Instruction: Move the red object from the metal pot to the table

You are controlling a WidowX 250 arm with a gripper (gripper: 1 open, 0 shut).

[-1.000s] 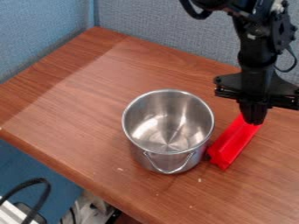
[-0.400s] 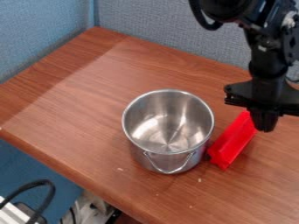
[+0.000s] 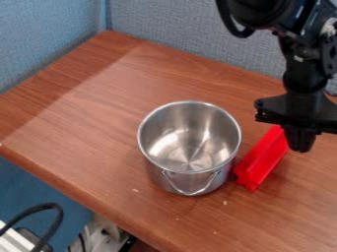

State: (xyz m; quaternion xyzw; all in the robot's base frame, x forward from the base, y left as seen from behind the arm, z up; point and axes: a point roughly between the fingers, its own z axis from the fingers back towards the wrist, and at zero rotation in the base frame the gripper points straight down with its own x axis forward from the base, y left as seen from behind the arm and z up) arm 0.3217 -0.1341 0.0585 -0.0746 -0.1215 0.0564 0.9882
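The red object (image 3: 262, 158), a long red block, lies on the wooden table (image 3: 93, 94) just right of the metal pot (image 3: 191, 148), almost touching its side. Only bare, shiny metal shows inside the pot, and its thin wire handle hangs at the front. My gripper (image 3: 303, 141) hangs from the black arm at the right, just above and beside the block's far end. Its fingers are shut together and hold nothing.
The table's front edge runs diagonally below the pot, and its right part leaves the frame. A blue wall stands behind the table. Dark cables lie on the floor at the lower left.
The gripper has shifted right and slightly down, off the far end of the red block. The block and pot have stayed where they were.
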